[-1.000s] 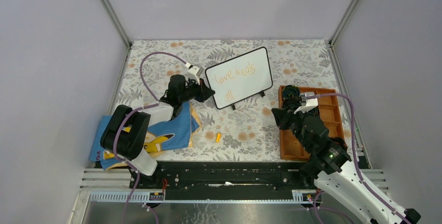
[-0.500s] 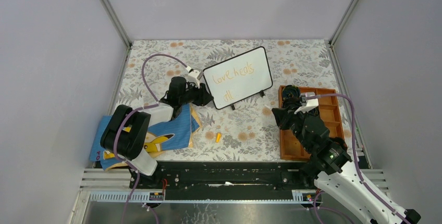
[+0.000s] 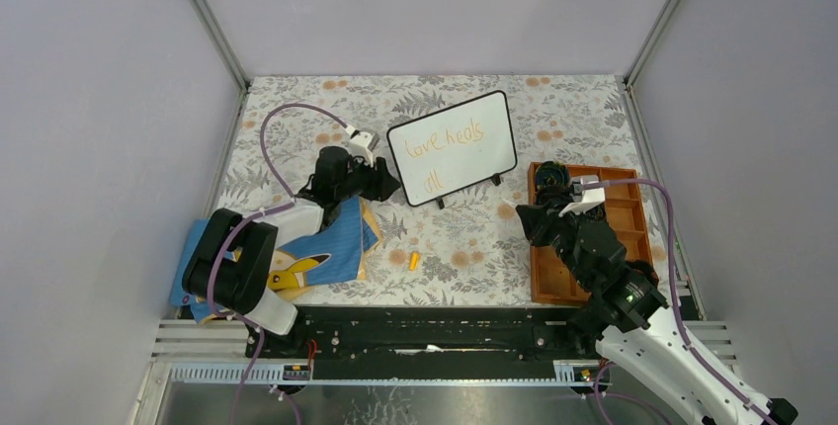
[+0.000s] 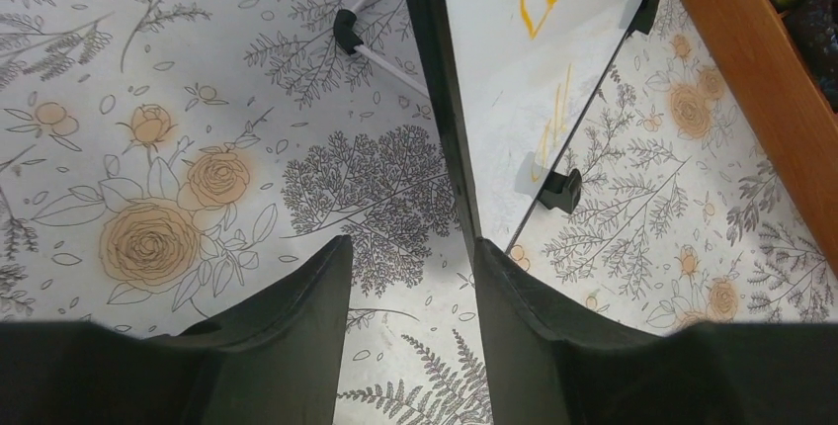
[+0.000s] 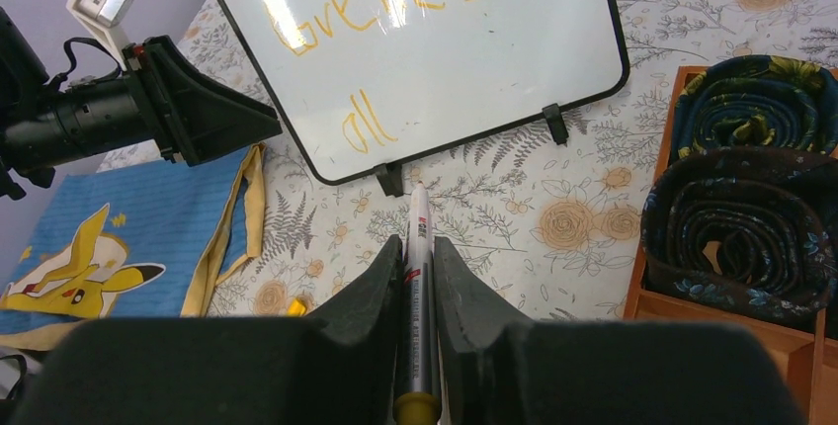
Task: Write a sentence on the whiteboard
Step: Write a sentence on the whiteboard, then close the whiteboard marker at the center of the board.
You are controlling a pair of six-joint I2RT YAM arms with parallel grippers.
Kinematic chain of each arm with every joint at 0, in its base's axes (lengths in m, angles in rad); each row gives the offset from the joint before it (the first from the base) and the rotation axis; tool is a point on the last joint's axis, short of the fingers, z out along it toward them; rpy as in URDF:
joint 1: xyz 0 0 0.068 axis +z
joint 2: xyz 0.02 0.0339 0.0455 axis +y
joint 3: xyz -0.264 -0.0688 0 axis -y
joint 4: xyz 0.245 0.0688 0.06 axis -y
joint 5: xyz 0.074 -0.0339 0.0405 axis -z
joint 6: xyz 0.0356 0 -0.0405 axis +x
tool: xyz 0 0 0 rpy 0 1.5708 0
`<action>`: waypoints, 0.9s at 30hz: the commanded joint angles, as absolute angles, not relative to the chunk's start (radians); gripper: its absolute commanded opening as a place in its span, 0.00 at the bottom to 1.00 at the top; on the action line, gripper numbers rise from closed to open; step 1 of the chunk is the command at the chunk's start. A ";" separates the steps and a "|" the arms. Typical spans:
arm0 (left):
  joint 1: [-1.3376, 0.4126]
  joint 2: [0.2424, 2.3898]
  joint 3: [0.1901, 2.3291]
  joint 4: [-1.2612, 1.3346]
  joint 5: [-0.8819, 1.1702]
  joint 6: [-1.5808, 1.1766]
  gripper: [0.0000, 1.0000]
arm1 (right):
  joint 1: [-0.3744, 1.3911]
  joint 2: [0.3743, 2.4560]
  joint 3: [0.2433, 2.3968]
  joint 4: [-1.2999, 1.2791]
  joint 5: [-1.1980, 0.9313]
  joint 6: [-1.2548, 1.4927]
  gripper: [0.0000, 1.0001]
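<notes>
**A:** Whiteboard [image 3: 455, 148] check, please. Start at the claws and work outward.

**B:** The right claw [image 5: 417, 242] is clamped on a white marker [image 5: 419, 210], at the bottom middle of its wrist view. The tip points at the board's lower edge but stops short of the white surface. The left claw [image 4: 412, 243] has its fingers apart. The board's black frame runs down to one fingertip, and I cannot tell whether they touch.

**A:** And the board itself?

**B:** It stands tilted on small black feet, just above the middle of the top view, on the floral tabletop [image 3: 474, 237]. The left claw sits at its lower left corner.

**A:** How far along is the writing?

**B:** The sentence [image 3: 445, 140] is there in orange cursive: "love heals" across the upper half, "all" beneath at the lower left. It reads complete to me, so the writing looks done. What seems left is tidying. A small orange piece [image 3: 413, 260], likely the marker's cap, lies on the tabletop below the board, and the marker is not yet set down. A wooden tray [image 3: 537, 282] at the right holds rolled dark cloths [image 5: 751, 109], and a blue printed cloth [image 3: 331, 247] lies at the lower left.
</notes>
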State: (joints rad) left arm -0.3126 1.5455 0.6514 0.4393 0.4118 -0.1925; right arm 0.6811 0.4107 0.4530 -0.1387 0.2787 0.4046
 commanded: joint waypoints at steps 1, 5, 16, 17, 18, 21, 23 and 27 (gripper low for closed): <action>-0.307 1.495 0.636 0.442 0.358 -0.215 0.56 | 0.676 0.399 0.465 -0.105 0.290 0.390 0.00; -0.298 1.459 0.626 0.401 0.288 -0.247 0.62 | 0.675 0.413 0.470 -0.100 0.284 0.388 0.00; -0.268 1.084 0.587 0.167 -0.082 -0.340 0.76 | 0.676 0.419 0.475 -0.086 0.244 0.384 0.00; -0.268 1.043 0.587 0.143 -0.111 -0.342 0.78 | 0.675 0.415 0.476 -0.087 0.244 0.385 0.00; -0.268 0.999 0.589 0.115 -0.138 -0.344 0.80 | 0.675 0.413 0.477 -0.090 0.242 0.386 0.00; -0.268 0.887 0.591 0.044 -0.230 -0.383 0.93 | 0.676 0.415 0.485 -0.099 0.241 0.386 0.00; -0.268 0.827 0.581 0.029 -0.243 -0.407 0.96 | 0.675 0.426 0.494 -0.100 0.239 0.385 0.00; -0.280 0.714 0.508 0.086 -0.241 -0.508 0.99 | 0.675 0.461 0.514 -0.096 0.238 0.374 0.00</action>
